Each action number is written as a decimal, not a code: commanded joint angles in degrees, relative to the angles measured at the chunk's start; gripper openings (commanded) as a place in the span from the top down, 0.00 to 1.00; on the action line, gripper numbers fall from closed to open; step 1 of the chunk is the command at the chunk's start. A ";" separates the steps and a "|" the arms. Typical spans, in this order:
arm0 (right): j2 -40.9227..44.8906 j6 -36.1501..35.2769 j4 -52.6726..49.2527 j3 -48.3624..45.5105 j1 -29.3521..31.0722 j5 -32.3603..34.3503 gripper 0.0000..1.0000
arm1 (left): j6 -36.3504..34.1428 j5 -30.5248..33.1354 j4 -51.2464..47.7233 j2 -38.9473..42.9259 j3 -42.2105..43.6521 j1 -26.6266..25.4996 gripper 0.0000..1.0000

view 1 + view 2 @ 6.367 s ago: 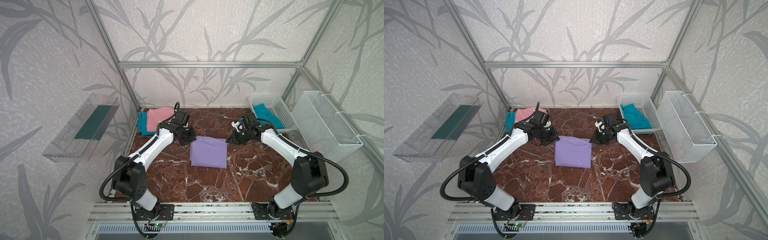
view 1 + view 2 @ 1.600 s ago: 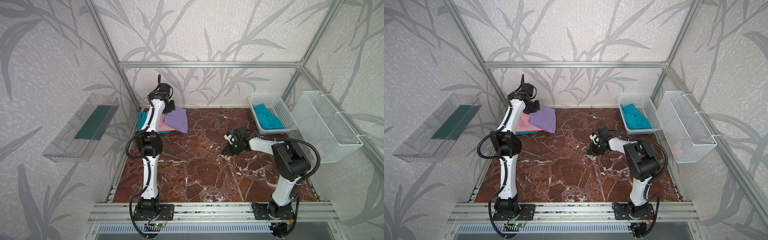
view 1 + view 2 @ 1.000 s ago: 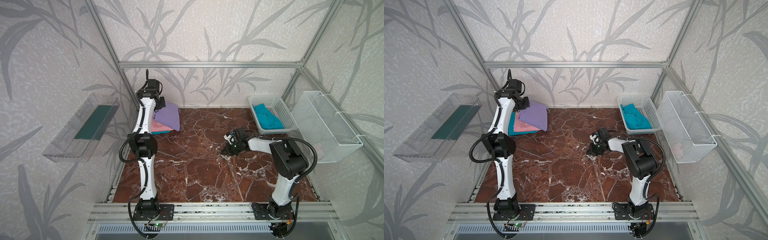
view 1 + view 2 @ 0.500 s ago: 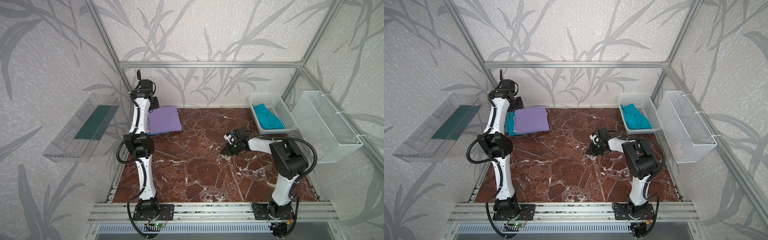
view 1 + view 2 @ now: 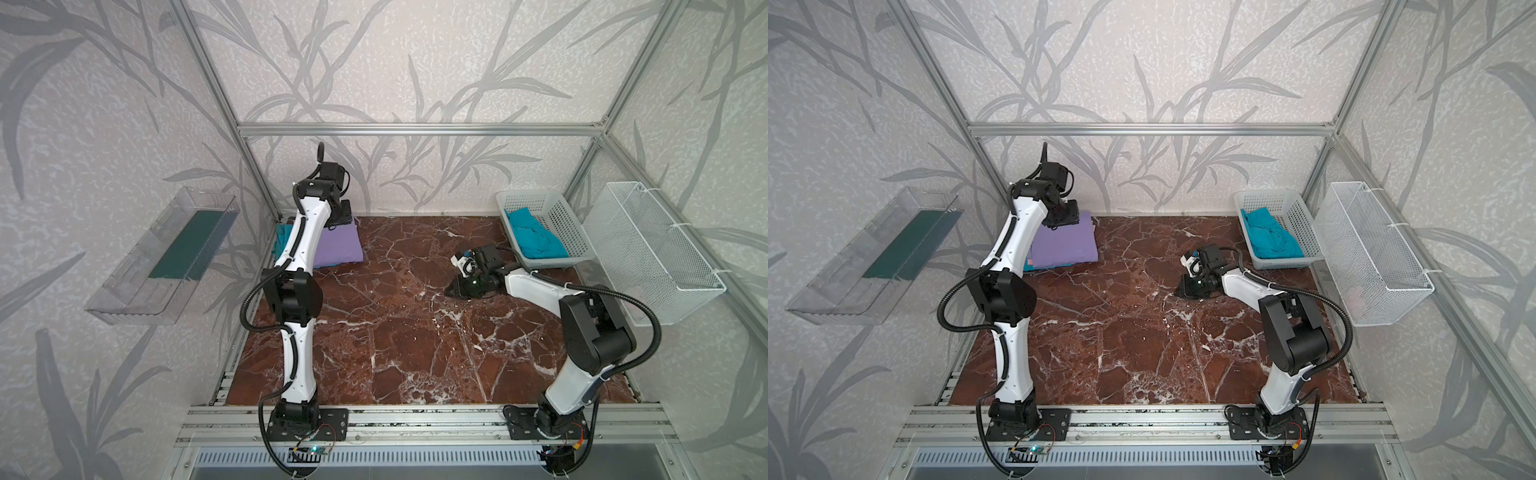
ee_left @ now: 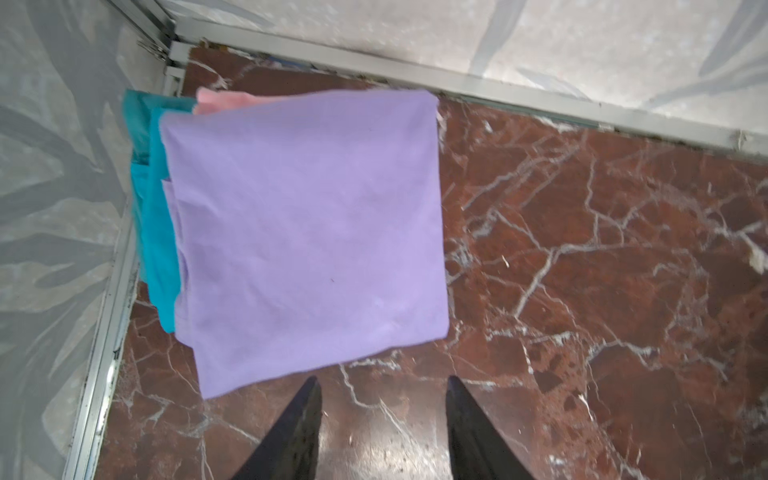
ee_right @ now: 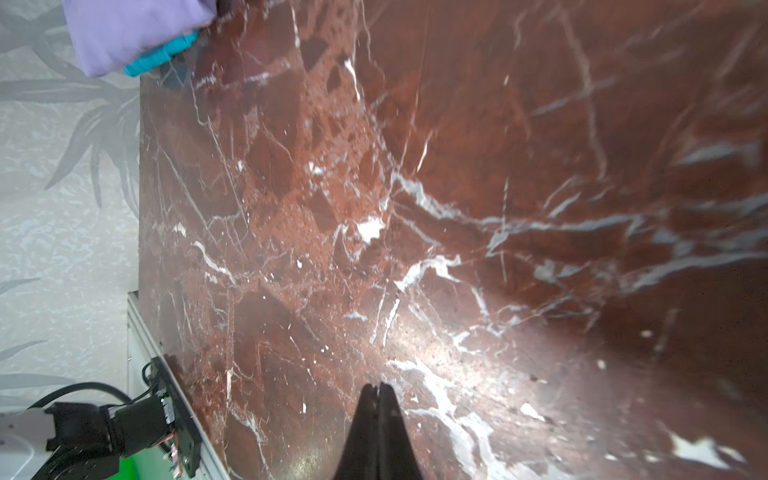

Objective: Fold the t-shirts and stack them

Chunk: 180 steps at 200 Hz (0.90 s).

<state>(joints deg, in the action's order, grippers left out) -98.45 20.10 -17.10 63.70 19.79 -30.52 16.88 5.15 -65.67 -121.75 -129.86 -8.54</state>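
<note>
Nearer than the white basket (image 5: 559, 218), just off its front-left corner, right gripper (image 5: 452, 291) moves low above the marble table (image 5: 395, 340), fingers pinched together on nothing. Level with the basket but well apart from it, in the opposite far corner: folded lavender tee (image 5: 338, 249) tops the stack, pink tee (image 6: 224, 99) and stacked teal tees (image 6: 156, 216) peek out underneath; left gripper (image 6: 380, 380) hangs above the stack, fingers spread, empty, clear of the cloth. Inside the basket: crumpled teal tees (image 5: 536, 239).
</note>
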 commanded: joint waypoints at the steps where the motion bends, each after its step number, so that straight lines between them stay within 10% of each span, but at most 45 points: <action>1: 4.98 -1.29 -5.11 3.18 -3.64 7.31 0.92 | 2.40 2.16 4.54 10.25 12.41 -2.96 0.51; 65: 7.12 -1.91 -7.53 8.39 -15.11 26.10 0.65 | 13.16 -7.59 26.91 36.40 57.97 -5.78 0.52; 143: 2.26 -5.56 -5.37 13.02 -17.62 26.39 0.47 | 17.05 -11.56 35.12 43.52 72.24 -7.21 0.53; 147: 2.49 -5.88 -4.16 12.39 -17.60 25.50 0.41 | 16.99 -10.94 35.83 44.48 72.39 -7.20 0.52; 151: 2.76 -6.26 -2.93 11.70 -17.51 24.65 0.06 | 16.82 -10.31 36.41 45.45 72.61 -7.27 0.51; 155: 3.09 -6.65 -1.88 11.05 -17.42 24.12 0.01 | 16.45 -9.50 37.02 46.52 72.79 -7.28 0.50; 166: 4.05 -8.32 0.49 9.46 -17.24 23.67 0.01 | 14.79 -5.80 38.49 49.90 73.25 -7.29 0.44; 172: 4.74 -9.50 1.98 8.42 -17.16 23.59 0.01 | 13.35 -2.80 39.47 51.84 73.76 -7.29 0.05; 180: 5.83 -10.93 4.86 6.52 -17.15 23.41 0.01 | 11.53 2.01 41.56 54.46 75.14 -7.29 0.01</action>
<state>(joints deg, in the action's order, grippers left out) -95.57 13.96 -19.62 74.08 2.24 -4.91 31.62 -3.53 -30.79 -75.07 -56.38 -15.70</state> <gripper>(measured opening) 0.980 0.691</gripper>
